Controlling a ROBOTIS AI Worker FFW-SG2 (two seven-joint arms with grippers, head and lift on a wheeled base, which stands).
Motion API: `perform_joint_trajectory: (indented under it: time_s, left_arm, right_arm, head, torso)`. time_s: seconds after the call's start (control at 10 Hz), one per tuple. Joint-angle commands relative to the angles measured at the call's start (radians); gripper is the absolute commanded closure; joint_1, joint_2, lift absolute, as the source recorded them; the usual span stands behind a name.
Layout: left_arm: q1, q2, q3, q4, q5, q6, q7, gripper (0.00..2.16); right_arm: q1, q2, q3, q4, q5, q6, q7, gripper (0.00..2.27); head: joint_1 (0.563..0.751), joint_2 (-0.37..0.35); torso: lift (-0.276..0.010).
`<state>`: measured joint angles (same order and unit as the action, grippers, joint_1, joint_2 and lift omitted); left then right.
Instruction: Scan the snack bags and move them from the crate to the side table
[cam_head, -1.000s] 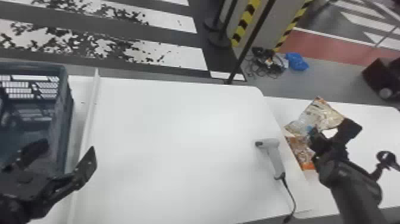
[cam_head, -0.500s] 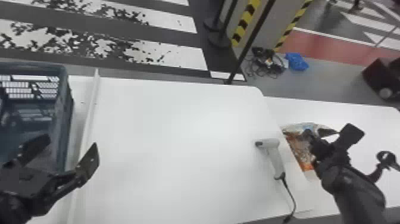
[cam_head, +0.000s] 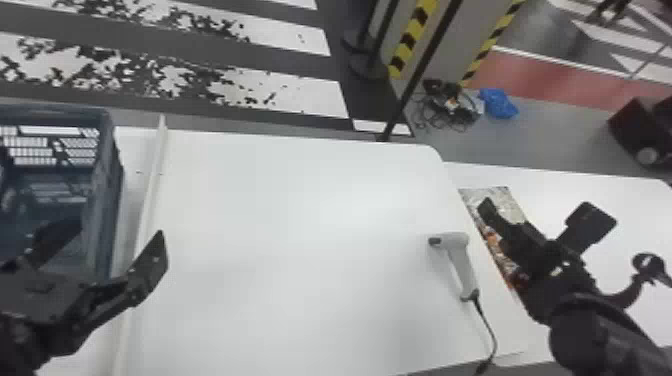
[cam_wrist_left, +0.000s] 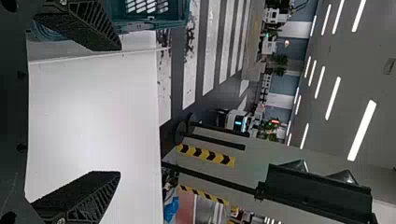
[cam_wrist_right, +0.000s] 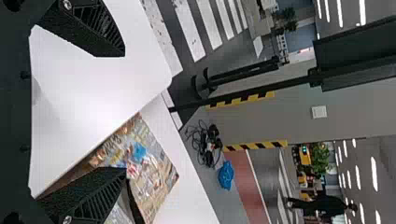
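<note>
Right hand has opened wider by the snack bags on the side worktop, left hand open beside crate, so placing's probably done, next just back off gently.

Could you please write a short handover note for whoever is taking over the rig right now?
Left gripper: fingers open, beside the crate.
Right gripper: fingers open, at the snack bags on the side table; whether a finger touches them, I cannot tell.
Scanner: lying on the main table, near the side table, in neither gripper.
Done: bags on the side table; scanning cannot be confirmed.
Left: probably check the crate for more bags, then scan and move any found.
</note>
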<state>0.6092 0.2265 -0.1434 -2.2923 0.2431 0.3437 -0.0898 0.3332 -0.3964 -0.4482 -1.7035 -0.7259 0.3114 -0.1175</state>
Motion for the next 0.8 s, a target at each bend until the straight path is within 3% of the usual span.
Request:
perform_joint_trajectory:
  time_s: [0.0,0.2,0.4,0.6,0.7]
  left_arm:
    - [0.012,-0.001,0.001,-0.027,-0.004,0.008,0.009,0.04]
    - [0.035,-0.001,0.016,-0.052,-0.008,0.008,0.021,0.04]
    - [0.073,-0.003,0.038,-0.075,-0.008,0.002,0.041,0.04]
    - [0.144,-0.006,0.1,-0.102,-0.007,-0.056,0.05,0.04]
    - [0.19,-0.007,0.127,-0.118,-0.001,-0.133,0.061,0.04]
  right_arm:
    - [0.093,0.08,0.031,-0.194,-0.001,0.032,-0.001,0.06]
    - [0.171,0.131,0.16,-0.367,0.097,0.025,-0.002,0.08]
    - [0.188,0.162,0.296,-0.447,0.191,0.022,-0.001,0.09]
    - [0.231,0.171,0.361,-0.482,0.221,0.019,0.001,0.08]
    - [0.263,0.165,0.362,-0.501,0.224,0.016,-0.001,0.07]
  head:
    - [0.695,-0.35]
    - [0.695,-0.35]
    - [0.695,-0.348]
    - [0.695,-0.217]
    - [0.695,-0.171]
  torso:
    - [-0.087]
    - [-0.087]
    - [-0.087]
    - [-0.087]
    - [-0.087]
